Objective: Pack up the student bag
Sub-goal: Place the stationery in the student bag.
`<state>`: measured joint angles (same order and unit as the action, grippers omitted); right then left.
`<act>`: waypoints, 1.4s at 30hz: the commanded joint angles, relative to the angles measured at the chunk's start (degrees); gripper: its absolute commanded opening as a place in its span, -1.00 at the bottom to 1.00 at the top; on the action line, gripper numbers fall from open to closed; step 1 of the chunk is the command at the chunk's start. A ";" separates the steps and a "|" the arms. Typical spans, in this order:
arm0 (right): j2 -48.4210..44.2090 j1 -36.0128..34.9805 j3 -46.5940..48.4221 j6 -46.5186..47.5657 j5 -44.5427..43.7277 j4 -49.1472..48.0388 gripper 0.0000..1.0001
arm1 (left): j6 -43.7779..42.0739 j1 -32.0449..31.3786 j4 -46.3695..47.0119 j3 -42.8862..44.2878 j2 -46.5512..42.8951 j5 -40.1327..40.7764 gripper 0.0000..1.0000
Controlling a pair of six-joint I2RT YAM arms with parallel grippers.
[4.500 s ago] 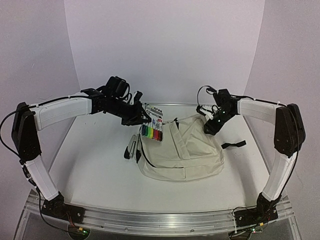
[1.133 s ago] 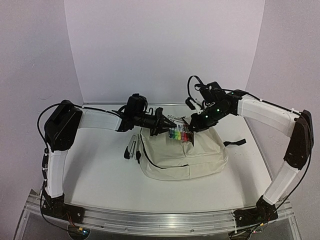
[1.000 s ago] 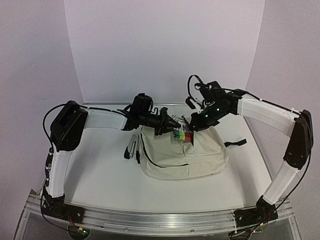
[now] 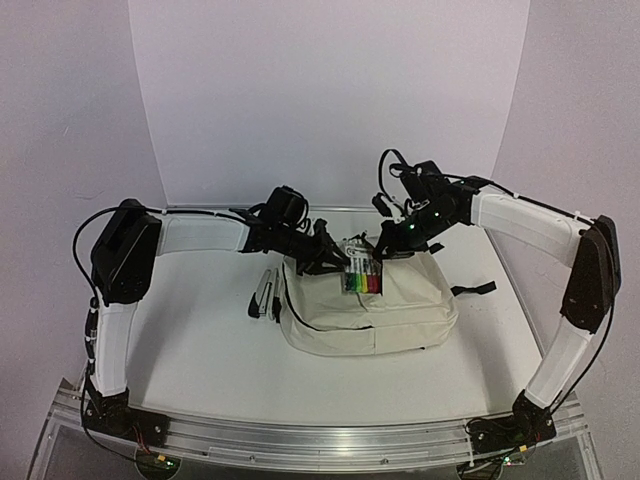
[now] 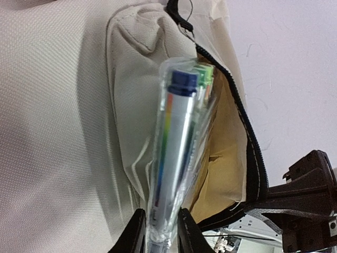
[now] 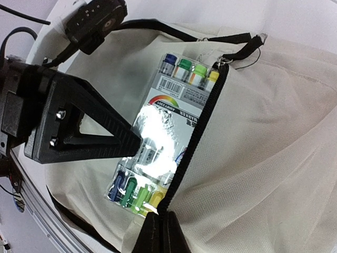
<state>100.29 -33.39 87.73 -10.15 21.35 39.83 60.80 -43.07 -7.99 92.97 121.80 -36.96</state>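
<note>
**Marker pack at the mouth of the soft student bag, with both grippers holding something.**

The left gripper (image 5: 160,234) is clamped on the near end of a clear marker pack (image 5: 176,158), whose far end lies ahead of it, partly tucked under the bag's zip edge (image 6: 195,142). The pack looks light, stiff and slick-skinned, so a hold across its flat faces seems safest. The student bag (image 4: 390,310) lies on the worktop (image 4: 190,350), below and between the two grippers. Its cream cloth is limp and creased, probably light, and likely to sag wherever it is unsupported. The firmer zip edge or a strap is the sensible place to take it. The right gripper (image 6: 160,232) is pinched shut on that zip edge, holding the mouth up beside the pack.
</note>
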 commanded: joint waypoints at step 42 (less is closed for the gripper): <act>-2.72 4.73 -1.62 -4.37 6.24 -4.85 -1.00 | -9.80 -5.15 3.12 4.23 -0.38 -1.91 -0.02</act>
<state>101.03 -29.26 88.50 -15.53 28.23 38.93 57.13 -48.82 3.71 98.03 130.50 -41.29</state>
